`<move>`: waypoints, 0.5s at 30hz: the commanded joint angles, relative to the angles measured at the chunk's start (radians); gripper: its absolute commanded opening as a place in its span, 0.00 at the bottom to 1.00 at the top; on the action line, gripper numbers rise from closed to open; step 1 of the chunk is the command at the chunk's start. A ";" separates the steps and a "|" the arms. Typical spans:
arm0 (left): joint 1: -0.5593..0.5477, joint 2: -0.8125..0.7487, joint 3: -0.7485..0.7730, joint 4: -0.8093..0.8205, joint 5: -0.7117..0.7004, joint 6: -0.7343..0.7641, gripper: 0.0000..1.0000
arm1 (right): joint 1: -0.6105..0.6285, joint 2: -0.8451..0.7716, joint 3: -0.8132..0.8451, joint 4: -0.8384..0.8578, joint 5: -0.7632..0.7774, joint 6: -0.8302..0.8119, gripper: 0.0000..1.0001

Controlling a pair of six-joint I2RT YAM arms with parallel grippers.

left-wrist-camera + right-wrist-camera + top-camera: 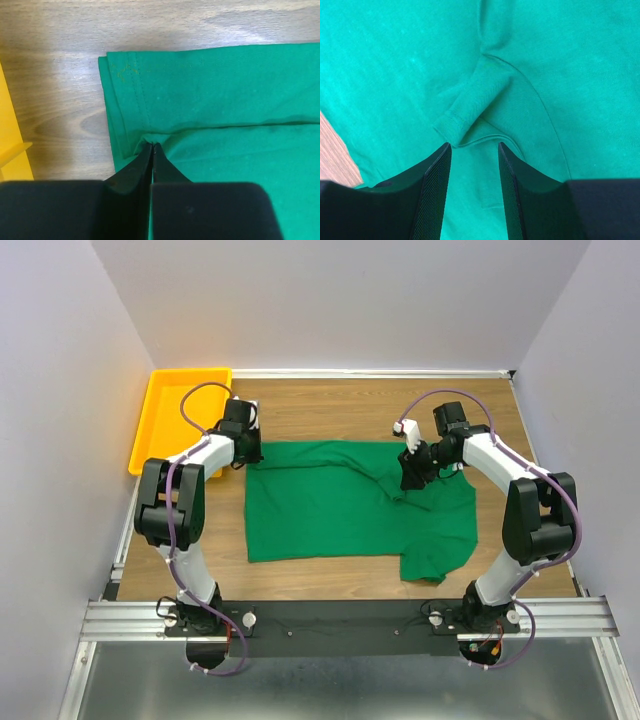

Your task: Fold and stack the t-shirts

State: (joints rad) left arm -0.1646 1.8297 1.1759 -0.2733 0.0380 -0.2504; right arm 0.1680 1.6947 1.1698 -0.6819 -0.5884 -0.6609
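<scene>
Wood-grain counter (330,405), boxed in by plain pale lilac panels (350,300). Glossy yellow plastic tray (170,405) on it. Just right of the tray, spread mostly flat: green t-shirt (330,505), soft knit, stitched hems, one sleeve folded inward. Nearest the tray, left tool (152,146) pinched shut on a puckered shirt edge. Farther right of the tray, right tool (474,146) parted, textured black pads (437,190) held above the shirt, short of a sleeve cuff.

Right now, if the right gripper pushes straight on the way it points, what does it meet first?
The right gripper would first meet the t-shirt at its bunched sleeve, just ahead of the open fingers; how far is unclear.
</scene>
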 commanded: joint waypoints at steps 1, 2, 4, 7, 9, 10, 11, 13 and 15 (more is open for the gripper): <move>0.005 -0.033 0.001 0.000 -0.016 0.003 0.00 | -0.009 0.003 0.004 0.005 -0.014 0.010 0.50; 0.005 -0.044 -0.004 0.000 -0.016 0.003 0.00 | -0.009 0.003 0.004 0.005 -0.014 0.010 0.50; 0.005 -0.069 -0.024 0.003 -0.013 -0.003 0.00 | -0.009 0.002 0.004 0.007 -0.014 0.010 0.50; 0.005 -0.124 -0.076 0.014 -0.009 -0.015 0.00 | -0.009 0.003 0.002 0.005 -0.010 0.009 0.50; 0.005 -0.168 -0.123 0.031 -0.003 -0.027 0.00 | -0.010 0.003 0.002 0.005 -0.010 0.007 0.50; 0.007 -0.179 -0.139 0.036 0.002 -0.029 0.00 | -0.010 0.005 0.002 0.005 -0.010 0.006 0.50; 0.007 -0.197 -0.153 0.039 0.002 -0.032 0.00 | -0.012 0.006 0.002 0.005 -0.011 0.006 0.50; 0.005 -0.207 -0.185 0.045 0.008 -0.039 0.00 | -0.013 0.010 0.007 0.005 -0.008 0.007 0.50; 0.005 -0.210 -0.211 0.052 0.013 -0.043 0.00 | -0.016 0.014 0.013 0.008 0.005 0.014 0.50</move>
State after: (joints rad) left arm -0.1646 1.6413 1.0115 -0.2478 0.0387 -0.2752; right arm 0.1658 1.6947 1.1698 -0.6811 -0.5880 -0.6613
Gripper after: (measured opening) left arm 0.007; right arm 0.500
